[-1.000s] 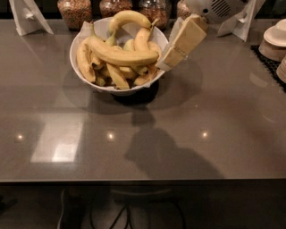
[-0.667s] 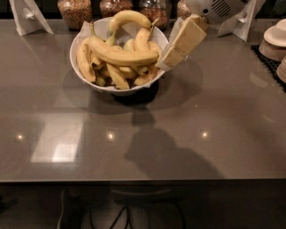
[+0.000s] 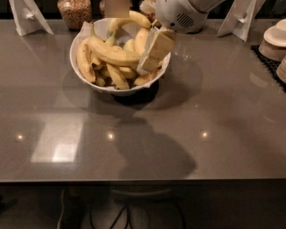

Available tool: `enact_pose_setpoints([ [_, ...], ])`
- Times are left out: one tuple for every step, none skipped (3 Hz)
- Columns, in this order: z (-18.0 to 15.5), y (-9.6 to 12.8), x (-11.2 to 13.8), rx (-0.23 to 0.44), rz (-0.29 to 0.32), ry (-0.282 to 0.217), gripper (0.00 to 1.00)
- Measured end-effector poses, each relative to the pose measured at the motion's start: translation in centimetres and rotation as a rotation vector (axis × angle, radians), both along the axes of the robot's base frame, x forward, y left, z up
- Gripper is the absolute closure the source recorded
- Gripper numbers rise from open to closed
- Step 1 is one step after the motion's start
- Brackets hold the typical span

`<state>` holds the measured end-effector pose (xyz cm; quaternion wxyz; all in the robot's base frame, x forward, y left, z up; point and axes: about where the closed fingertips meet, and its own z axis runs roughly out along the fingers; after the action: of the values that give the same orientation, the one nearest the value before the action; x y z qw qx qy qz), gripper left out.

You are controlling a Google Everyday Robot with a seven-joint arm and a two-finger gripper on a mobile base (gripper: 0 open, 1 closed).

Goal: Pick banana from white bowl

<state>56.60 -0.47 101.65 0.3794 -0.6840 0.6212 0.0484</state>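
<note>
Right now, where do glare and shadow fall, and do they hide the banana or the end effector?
Camera view: a bright rectangular reflection and three small light spots glare off the table, in front of the white bowl; a broad dark shadow lies there too; the banana and the end effector, at the banana's right end over the bowl, are evenly lit, free of glare.

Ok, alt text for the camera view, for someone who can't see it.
The robot's hand reaches into a white bowl of bananas on a grey table, at one end of the longest banana. A jar stands behind.
</note>
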Motion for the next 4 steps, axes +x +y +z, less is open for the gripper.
enact_pose_setpoints([
  [-1.6,2.0,1.2,-0.023,0.032,-0.011,0.17],
  [-2.6,3.3,2.1,-0.036,0.047,-0.018,0.25],
  [-3.7,4.2,3.2,-0.048,0.052,-0.021,0.24],
  [-4.8,5.0,3.9,-0.057,0.049,-0.010,0.25],
])
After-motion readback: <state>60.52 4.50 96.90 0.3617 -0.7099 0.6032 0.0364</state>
